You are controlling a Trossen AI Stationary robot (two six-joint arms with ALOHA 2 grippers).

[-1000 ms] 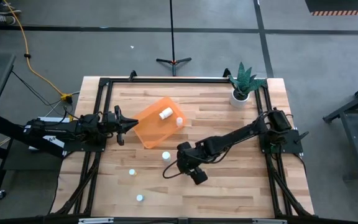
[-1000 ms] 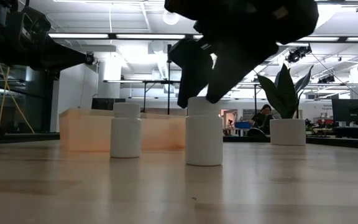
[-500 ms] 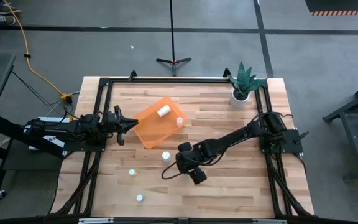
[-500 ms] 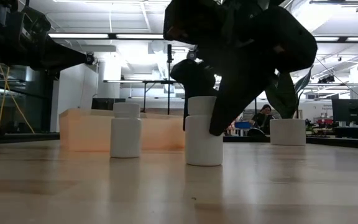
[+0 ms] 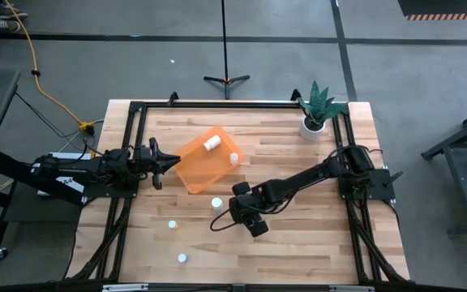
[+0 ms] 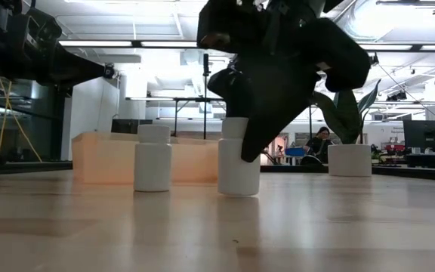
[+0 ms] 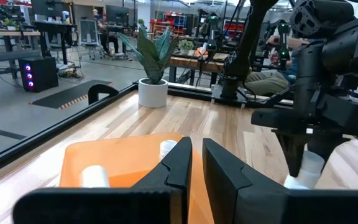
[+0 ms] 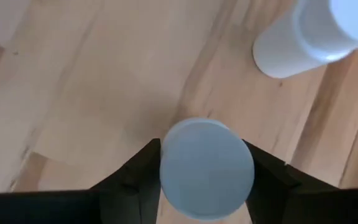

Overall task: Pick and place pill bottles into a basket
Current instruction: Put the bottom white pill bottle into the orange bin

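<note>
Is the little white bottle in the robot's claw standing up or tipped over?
Standing, slightly tilted: the small white plastic pill bottle sits on the wooden table, cap up, between the right claw fingers.

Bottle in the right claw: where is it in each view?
High: hidden under the right claw, mid-table.
Low: bottle at centre, claw gripping it.
Left wrist: beyond the basket, under that claw.
Right wrist: between the claw's own fingers.
Landmark: plant, also in low and left wrist.
</note>
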